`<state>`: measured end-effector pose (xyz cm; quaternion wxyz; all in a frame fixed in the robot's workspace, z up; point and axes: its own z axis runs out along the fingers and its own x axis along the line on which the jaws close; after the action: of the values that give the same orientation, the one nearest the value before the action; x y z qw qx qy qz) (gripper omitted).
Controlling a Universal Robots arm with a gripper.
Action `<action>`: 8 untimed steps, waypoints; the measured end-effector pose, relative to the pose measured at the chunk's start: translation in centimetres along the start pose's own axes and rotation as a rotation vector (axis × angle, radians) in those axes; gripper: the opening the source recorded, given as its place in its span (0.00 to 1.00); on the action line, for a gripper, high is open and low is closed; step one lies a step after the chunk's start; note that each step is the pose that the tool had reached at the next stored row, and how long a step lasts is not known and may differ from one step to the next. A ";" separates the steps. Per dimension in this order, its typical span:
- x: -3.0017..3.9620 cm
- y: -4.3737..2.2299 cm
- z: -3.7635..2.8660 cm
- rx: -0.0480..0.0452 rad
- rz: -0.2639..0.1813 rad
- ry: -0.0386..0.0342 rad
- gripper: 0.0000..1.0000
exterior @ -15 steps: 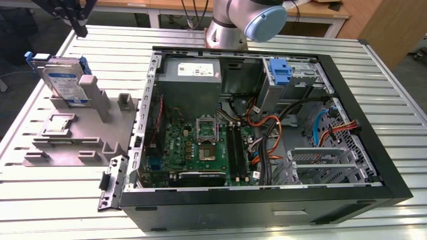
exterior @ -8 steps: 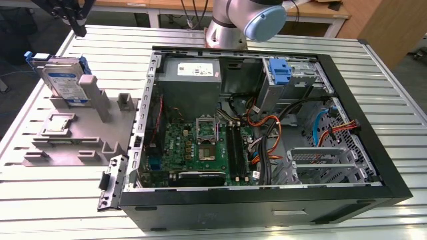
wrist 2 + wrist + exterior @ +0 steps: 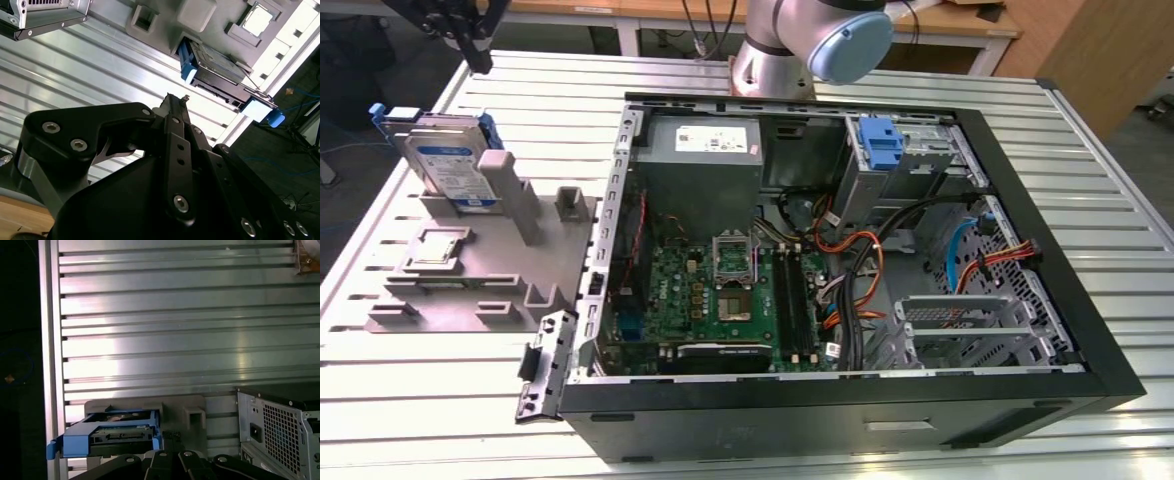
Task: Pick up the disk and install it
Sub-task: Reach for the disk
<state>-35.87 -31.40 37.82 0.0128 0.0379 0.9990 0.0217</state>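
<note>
Exterior view: the black gripper (image 3: 464,30) hangs near the upper corner on the exterior view's left, above the ribbed aluminium table (image 3: 854,75). The gripper is closed and empty. The disk (image 3: 451,165), a flat rectangular silver hard drive with a white-and-blue label in a blue plastic carrier, stands upright in a slot of the grey moulded fixture (image 3: 480,290). It is below the gripper and clear of it. A small square silver chip (image 3: 438,248) lies flat in a recess of the same fixture, nearer the camera than the disk. The open black computer case (image 3: 1067,330) lies on the table to the exterior view's right of the fixture, with the green mainboard (image 3: 720,290) exposed. A second blue plastic carrier (image 3: 881,140) sits in the drive bay at the far wall of the case. Second wrist view: the gripper (image 3: 175,100) occupies the foreground. Beyond it, the disk (image 3: 220,75) appears edge-on in the fixture (image 3: 165,20), with the chip (image 3: 257,21) nearby and a corner of the case (image 3: 45,12) at the frame edge. First wrist view: the gripper (image 3: 165,462) sits at the frame edge, and the disk (image 3: 117,432) stands in the fixture (image 3: 187,410), beside the perforated case (image 3: 280,432) wall.
</note>
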 end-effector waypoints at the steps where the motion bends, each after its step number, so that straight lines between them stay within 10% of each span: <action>1: 0.02 0.02 0.00 0.0000 0.000 0.0000 0.10; 8: 0.22 0.15 0.02 0.0000 0.000 0.0000 0.10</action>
<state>-36.07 -31.24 37.80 0.0129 0.0379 0.9990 0.0217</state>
